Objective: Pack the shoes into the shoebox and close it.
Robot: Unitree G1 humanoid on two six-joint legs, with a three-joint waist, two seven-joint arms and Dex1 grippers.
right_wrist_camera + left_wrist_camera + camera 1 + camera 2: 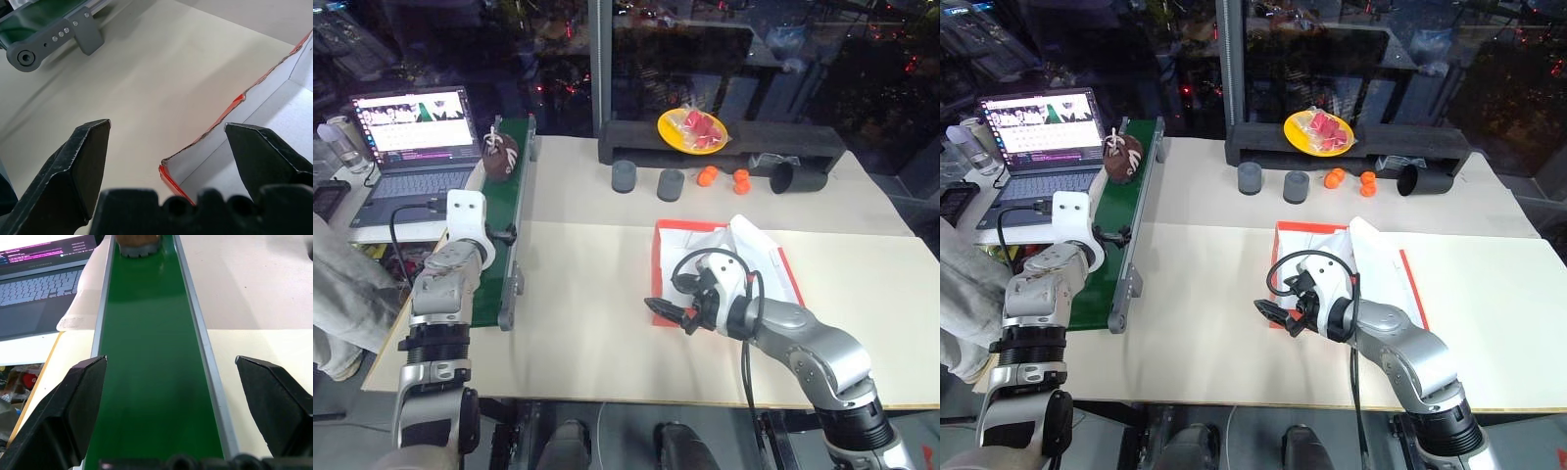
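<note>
Left fingers (80, 401) spread wide, empty, straddling green conveyor belt (151, 357), aimed along its length. Shoe (499, 155) sits at belt's far end, straight ahead of left gripper (171, 406), well apart (only one shoe visible). Left arm nearer by far. Right gripper (168, 166) also wide open, empty, hanging at near-left corner of shoebox (663, 257), which lies open on table (578, 294), white interior up.

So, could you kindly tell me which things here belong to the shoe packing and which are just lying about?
Job: dark brown soft shoe on green conveyor belt; open red-orange cardboard shoebox.
Lying about: open laptop; yellow plate; small orange balls; grey cups; black cylinder.
</note>
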